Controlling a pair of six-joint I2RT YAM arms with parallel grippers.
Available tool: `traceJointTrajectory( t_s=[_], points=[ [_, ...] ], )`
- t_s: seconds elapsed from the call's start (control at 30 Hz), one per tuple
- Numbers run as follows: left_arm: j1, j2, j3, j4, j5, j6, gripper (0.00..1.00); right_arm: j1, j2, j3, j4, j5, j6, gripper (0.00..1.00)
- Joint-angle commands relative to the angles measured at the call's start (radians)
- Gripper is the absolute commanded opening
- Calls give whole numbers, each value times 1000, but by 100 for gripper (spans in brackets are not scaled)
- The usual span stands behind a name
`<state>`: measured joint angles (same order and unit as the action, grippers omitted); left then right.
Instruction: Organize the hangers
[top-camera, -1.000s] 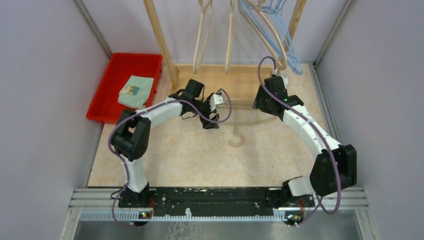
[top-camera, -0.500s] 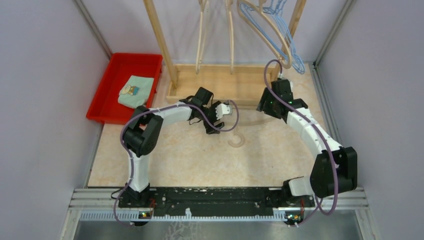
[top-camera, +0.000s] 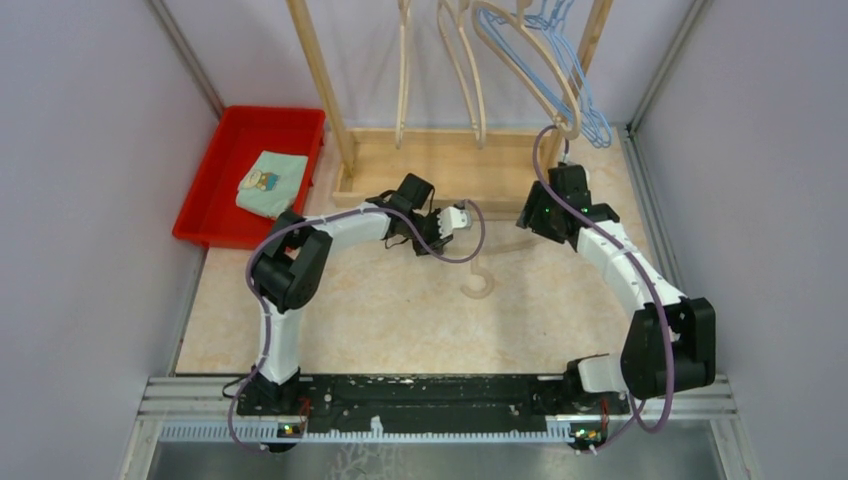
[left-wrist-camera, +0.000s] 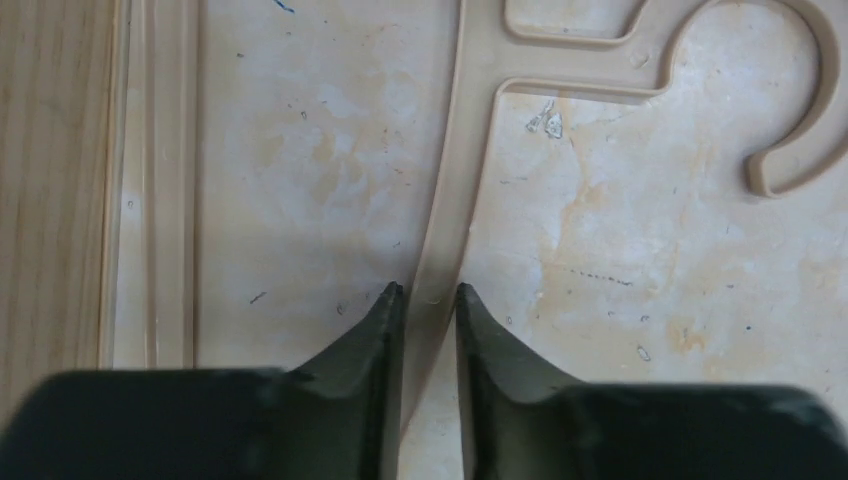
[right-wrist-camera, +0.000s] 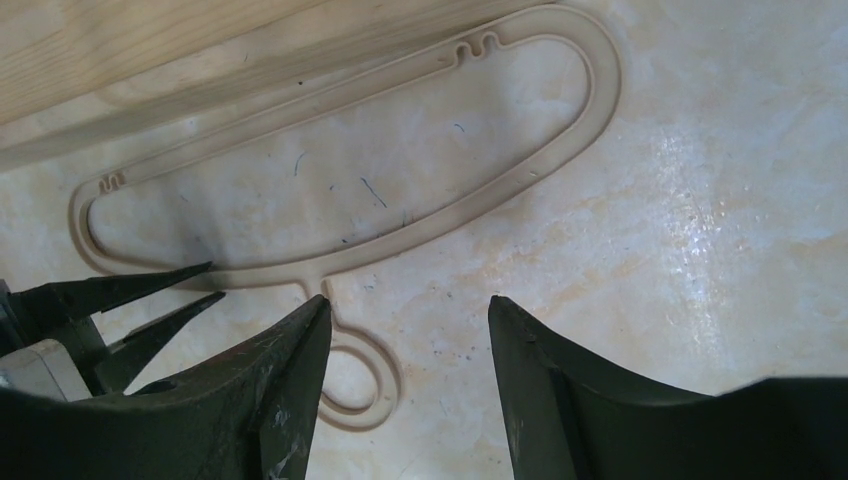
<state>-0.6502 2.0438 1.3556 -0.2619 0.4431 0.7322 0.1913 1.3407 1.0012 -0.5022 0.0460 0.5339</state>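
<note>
While left claw pinches arm of flat-lying beige hanger, right claw hangs part open, empty.

hangers — hooks cut off above, rack top too

Floor hanger: plain beige. Floor: cream/tan marble pattern, orange veins, small dk scuffs. Rack: lt wood grain. Hung beige hangers; hung wire hangers lt blue. Tray: red. Cloth: mint green w/ small multicolour print. Left arm, right arm: white links, blk joints, purple cables. Left gripper, right gripper: blk. Walls: pale lilac-grey.
</note>
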Motion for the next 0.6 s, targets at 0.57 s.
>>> traceJointTrajectory(
  t_s=[0.57],
  points=[
    [-46,-199,-5,-207,-305,-143,0,-17,-88,-34,13,-94,-5,56]
  ],
)
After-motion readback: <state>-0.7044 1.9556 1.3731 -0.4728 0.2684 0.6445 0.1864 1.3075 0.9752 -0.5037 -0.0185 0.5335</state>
